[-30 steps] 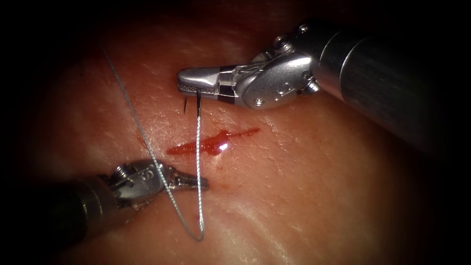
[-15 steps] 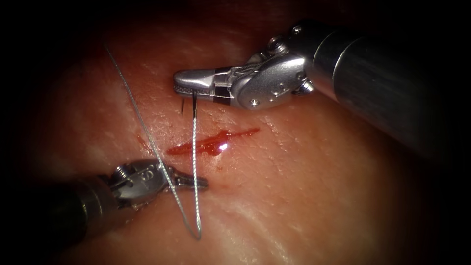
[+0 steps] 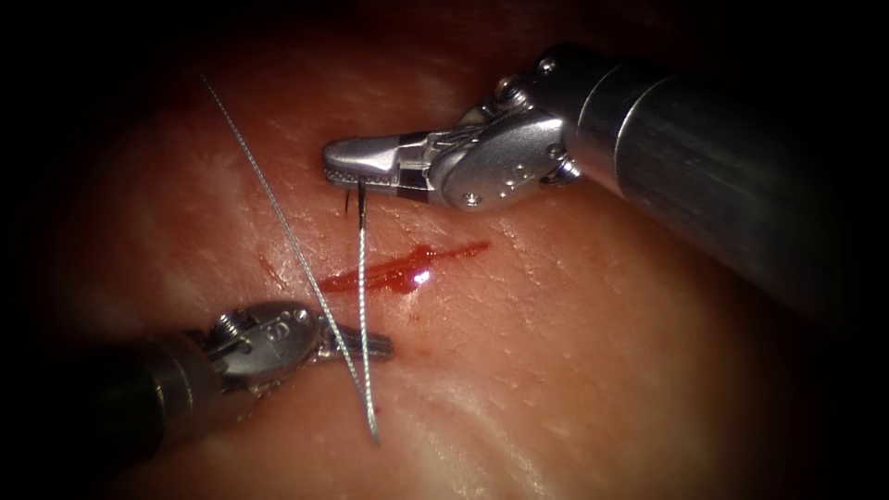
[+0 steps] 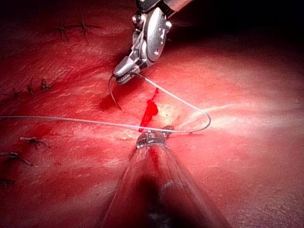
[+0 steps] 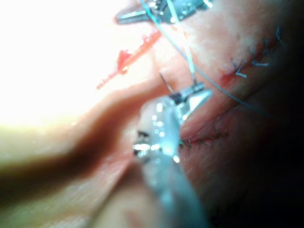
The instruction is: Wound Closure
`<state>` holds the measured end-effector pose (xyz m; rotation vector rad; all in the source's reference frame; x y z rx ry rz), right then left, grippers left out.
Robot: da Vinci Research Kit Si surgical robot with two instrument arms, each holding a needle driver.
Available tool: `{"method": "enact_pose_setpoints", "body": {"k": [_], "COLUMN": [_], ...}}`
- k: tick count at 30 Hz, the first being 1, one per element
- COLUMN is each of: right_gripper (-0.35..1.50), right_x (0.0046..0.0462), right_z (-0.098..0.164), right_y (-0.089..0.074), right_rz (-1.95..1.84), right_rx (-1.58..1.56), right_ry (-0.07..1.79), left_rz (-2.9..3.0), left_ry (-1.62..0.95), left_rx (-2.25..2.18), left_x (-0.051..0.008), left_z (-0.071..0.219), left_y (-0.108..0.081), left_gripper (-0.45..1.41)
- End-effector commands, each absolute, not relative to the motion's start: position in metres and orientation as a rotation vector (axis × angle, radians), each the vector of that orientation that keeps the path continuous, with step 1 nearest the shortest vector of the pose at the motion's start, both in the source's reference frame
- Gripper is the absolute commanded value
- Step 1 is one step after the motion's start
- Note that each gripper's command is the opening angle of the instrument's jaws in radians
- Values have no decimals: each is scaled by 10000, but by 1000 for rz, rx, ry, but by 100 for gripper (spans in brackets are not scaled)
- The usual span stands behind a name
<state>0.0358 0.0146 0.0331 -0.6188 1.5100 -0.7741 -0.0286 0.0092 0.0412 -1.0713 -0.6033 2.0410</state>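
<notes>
The curved steel needle (image 4: 114, 95) is clamped near its thread end by the right tool (image 3: 356, 167), free above the glistening tissue (image 3: 574, 352). Twisted thread (image 3: 363, 306) loops past the cut (image 3: 403, 270). The left tool (image 3: 366, 345) looks clenched on nothing, though that's hard to make out.

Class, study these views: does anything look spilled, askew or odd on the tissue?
Red fluid is pooled along the cut. Otherwise nothing stands out: the right tool holds the needle near its thread end, clear of the tissue; the left tool lies shut, thread crossing it.
</notes>
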Motion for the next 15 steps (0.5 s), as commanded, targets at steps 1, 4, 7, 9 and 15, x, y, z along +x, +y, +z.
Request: {"method": "enact_pose_setpoints", "body": {"k": [1, 4, 7, 9, 15], "right_gripper": [-35, -35, -35, -35, -35], "right_x": [364, 366, 366, 367, 367], "right_z": [336, 339, 343, 345, 353], "right_y": [151, 145, 139, 136, 129], "right_rz": [-780, -787, -795, -803, -808], "right_rx": [-624, -627, -628, -625, -600], "right_ry": [1512, 1511, 1509, 1506, 1523], "left_rz": [2041, 2041, 2042, 2042, 2044], "left_ry": [-604, -604, -605, -606, -608], "left_rx": [-1073, -1073, -1074, -1074, -1075], "left_x": [-290, -290, -288, -287, -284], "left_z": [419, 419, 419, 419, 418], "left_y": [93, 93, 92, 92, 92], "left_gripper": [-43, -43, -43, -43, -45]}}
